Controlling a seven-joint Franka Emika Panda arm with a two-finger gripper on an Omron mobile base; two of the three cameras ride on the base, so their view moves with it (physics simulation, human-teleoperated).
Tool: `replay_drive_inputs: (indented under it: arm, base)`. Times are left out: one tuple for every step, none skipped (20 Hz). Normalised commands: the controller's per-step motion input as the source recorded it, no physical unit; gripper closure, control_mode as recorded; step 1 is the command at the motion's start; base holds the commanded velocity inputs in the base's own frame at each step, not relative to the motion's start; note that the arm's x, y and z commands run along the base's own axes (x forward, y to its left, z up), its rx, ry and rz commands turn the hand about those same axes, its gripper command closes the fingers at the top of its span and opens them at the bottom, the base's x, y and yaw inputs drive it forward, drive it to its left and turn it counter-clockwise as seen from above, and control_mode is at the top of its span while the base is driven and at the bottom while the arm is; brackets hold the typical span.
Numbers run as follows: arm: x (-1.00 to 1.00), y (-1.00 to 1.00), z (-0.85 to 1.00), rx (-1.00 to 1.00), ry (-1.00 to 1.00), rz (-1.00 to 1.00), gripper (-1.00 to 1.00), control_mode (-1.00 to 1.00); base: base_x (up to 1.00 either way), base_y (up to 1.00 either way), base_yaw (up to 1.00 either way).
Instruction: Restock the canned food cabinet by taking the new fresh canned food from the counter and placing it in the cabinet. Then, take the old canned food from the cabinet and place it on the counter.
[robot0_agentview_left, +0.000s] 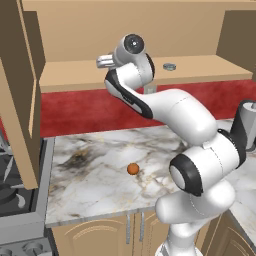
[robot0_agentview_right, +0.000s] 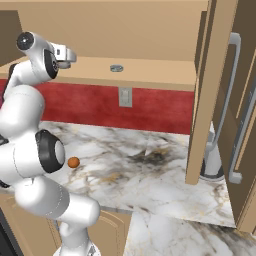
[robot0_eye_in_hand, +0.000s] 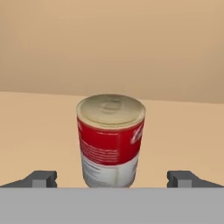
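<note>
Red-white can (robot0_eye_in_hand: 111, 141) upright btwn open pincer (robot0_eye_in_hand: 112, 179) tips, prob untouched.

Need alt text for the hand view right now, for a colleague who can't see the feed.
An upright old canned food, red upper band over a white label with a pale metal lid, stands centred on the tan cabinet shelf straight ahead of the gripper. The jaws are spread wide, one dark fingertip low on each side of the can, not touching it.
</note>
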Motion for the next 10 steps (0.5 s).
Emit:
replay_drive_inputs:
  arm:
    - [0.1,0.02,-0.04,0.0,0.0,0.0,-1.0,-1.0]
    - [0.09,0.01,-0.06,0.0,0.0,0.0,-1.0,-1.0]
    - [0.11,0.01,-0.07,0.0,0.0,0.0,-1.0,-1.0]
    - [0.12,0.01,-0.06,-0.01,0.0,0.0,-1.0,-1.0]
    - [0.12,0.01,-0.06,0.0,0.0,0.0,-1.0,-1.0]
    - [0.12,0.0,-0.04,0.0,0.0,0.0,-1.0,-1.0]
    - [0.12,0.0,-0.02,0.0,0.0,0.0,-1.0,-1.0]
    - [0.12,0.0,-0.02,0.0,0.0,0.0,-1.0,-1.0]
    - [0.14,0.0,-0.03,0.0,0.0,0.0,-1.0,-1.0]
    - [0.14,0.01,-0.04,0.0,0.0,0.0,-1.0,-1.0]
  base:
    - [0.0,0.0,0.0]
    - [0.0,0.0,0.0]
    - [0.0,0.0,0.0]
    - [0.0,0.0,0.0]
    - [0.0,0.0,0.0]
    - [0.0,0.0,0.0]
    - [0.0,0.0,0.0]
    - [0.0,0.0,0.0]
    - [0.0,0.0,0.0]
    - [0.0,0.0,0.0]
